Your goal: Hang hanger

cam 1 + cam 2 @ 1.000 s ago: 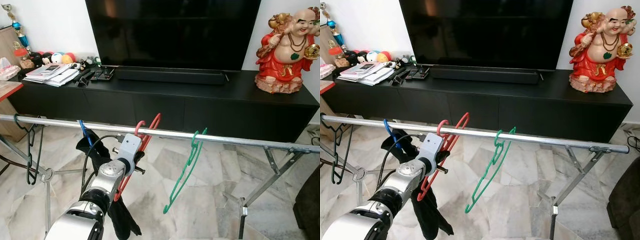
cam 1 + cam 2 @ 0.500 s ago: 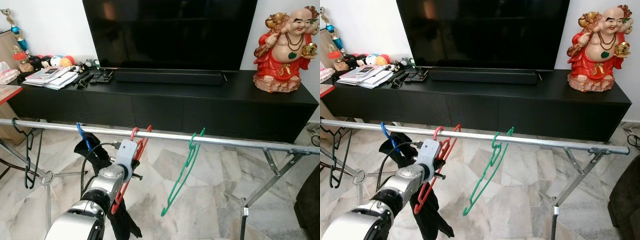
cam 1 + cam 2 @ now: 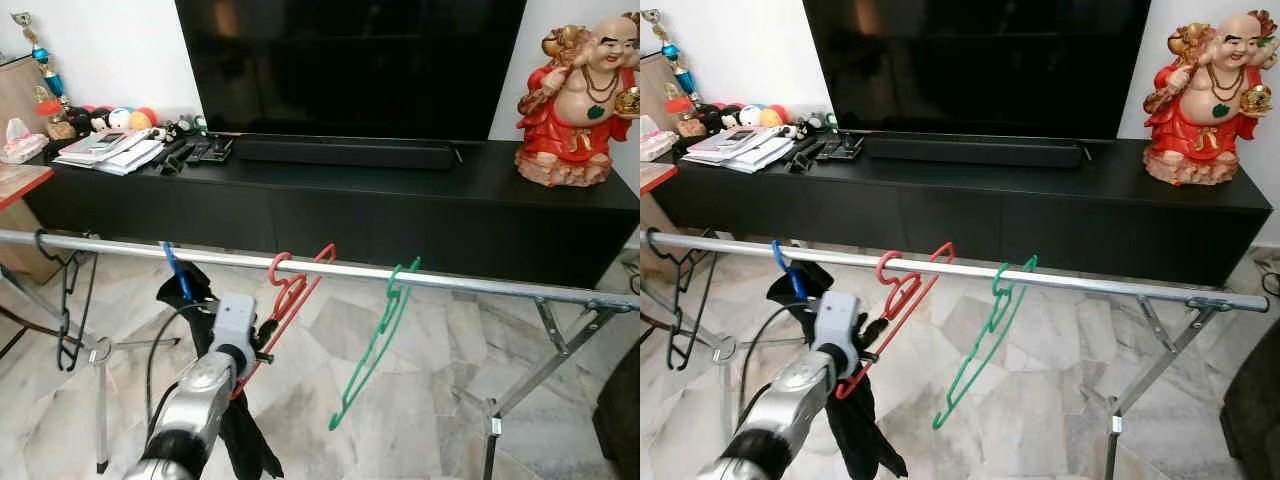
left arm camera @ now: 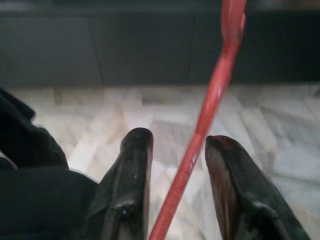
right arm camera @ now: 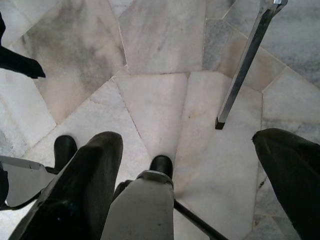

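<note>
One red hanger [image 3: 290, 300] now hooked over the steel rail [image 3: 480, 285], left of the green hanger [image 3: 375, 340]. Left gripper [image 4: 175, 150] has loosened, fingers parted around its red bar, not clamping. Release looks done; right gripper [image 5: 185, 165] hangs wide, empty.

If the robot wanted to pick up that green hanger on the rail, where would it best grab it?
Probably the long straight side bar of the green hanger, below its hook on the metal rail. It hangs tilted, slanting down towards the robot's left, so coming from the near side with fingers across the thin bar looks easiest.
</note>
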